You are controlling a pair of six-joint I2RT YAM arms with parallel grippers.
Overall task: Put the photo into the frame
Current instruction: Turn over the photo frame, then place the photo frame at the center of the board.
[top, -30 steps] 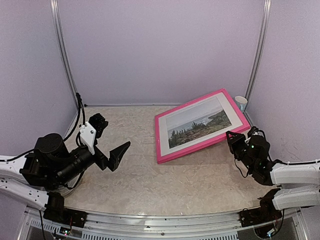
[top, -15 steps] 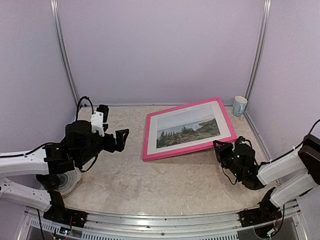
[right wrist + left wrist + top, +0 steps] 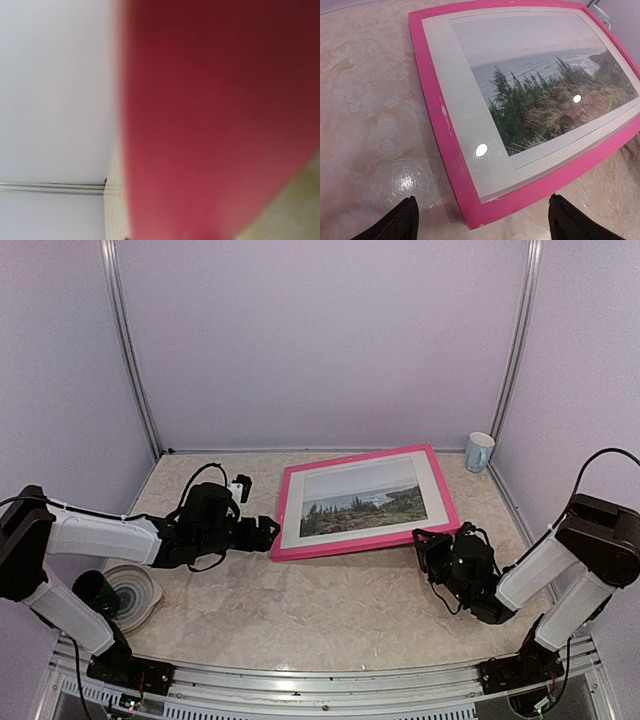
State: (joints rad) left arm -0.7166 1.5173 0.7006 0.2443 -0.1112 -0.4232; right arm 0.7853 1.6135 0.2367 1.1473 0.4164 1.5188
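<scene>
The pink-red frame (image 3: pixel 290 513) lies near the middle of the table, with the photo (image 3: pixel 362 498) of dark trees, water and pale sky inside it behind a pale mat border. My left gripper (image 3: pixel 268 533) is open at the frame's near left corner. In the left wrist view that corner of the frame (image 3: pixel 485 210) sits between the spread fingertips (image 3: pixel 395 225), with the photo (image 3: pixel 545 95) beyond. My right gripper (image 3: pixel 428 544) is at the frame's near right edge and appears shut on it. The frame's blurred red edge (image 3: pixel 220 120) fills the right wrist view and hides the fingers.
A white and blue mug (image 3: pixel 480 451) stands in the back right corner. A white round dish (image 3: pixel 130 592) lies at the near left by the left arm's base. Metal rails run along the back and side walls.
The frame has moved left and come down flatter, the right gripper travelling with its near right edge. My left arm has reached right and low to the frame's near left corner.
</scene>
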